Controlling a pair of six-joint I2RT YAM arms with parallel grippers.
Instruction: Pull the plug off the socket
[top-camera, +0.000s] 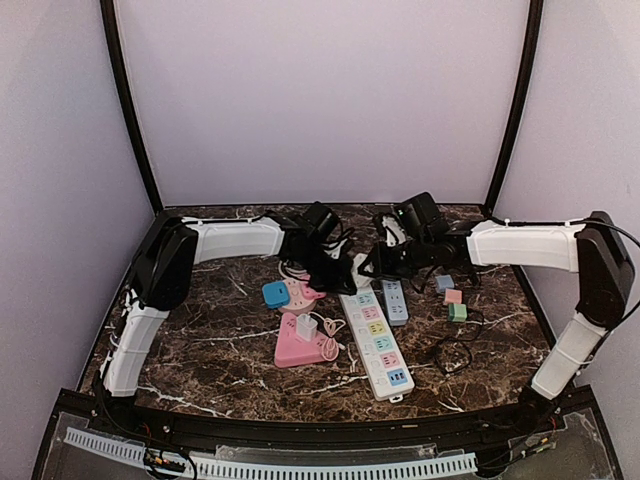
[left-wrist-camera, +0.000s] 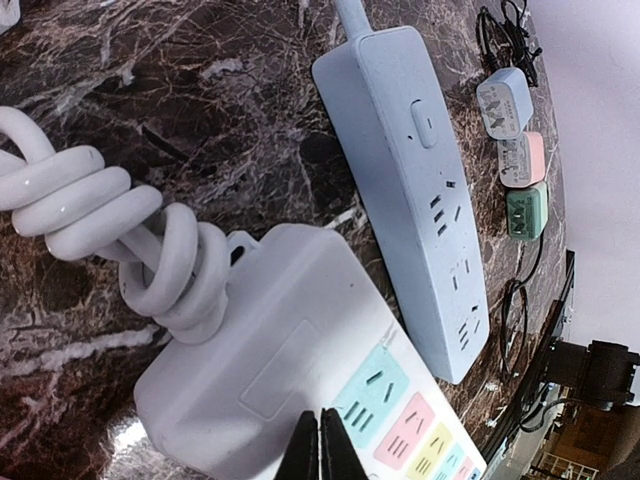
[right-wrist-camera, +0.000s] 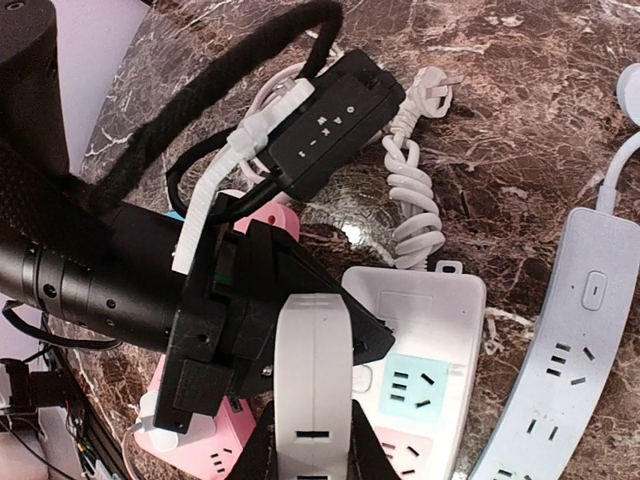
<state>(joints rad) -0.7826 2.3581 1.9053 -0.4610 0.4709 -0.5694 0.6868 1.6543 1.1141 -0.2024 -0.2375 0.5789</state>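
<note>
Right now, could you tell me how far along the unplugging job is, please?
Done, it seems: the visible sockets on the white power strip are empty. In hand: the right pincer is shut on a white plug over that strip, while the left pincer is shut, tips at the strip's top face. Left: setting the plug down; a second plug sits on the pink strip.

White charger (top-camera: 307, 327) on pink socket strip (top-camera: 290, 351) (white strip (top-camera: 380, 345) alongside)

Short strip (top-camera: 396, 301) right of long strip (top-camera: 378, 345)
</note>
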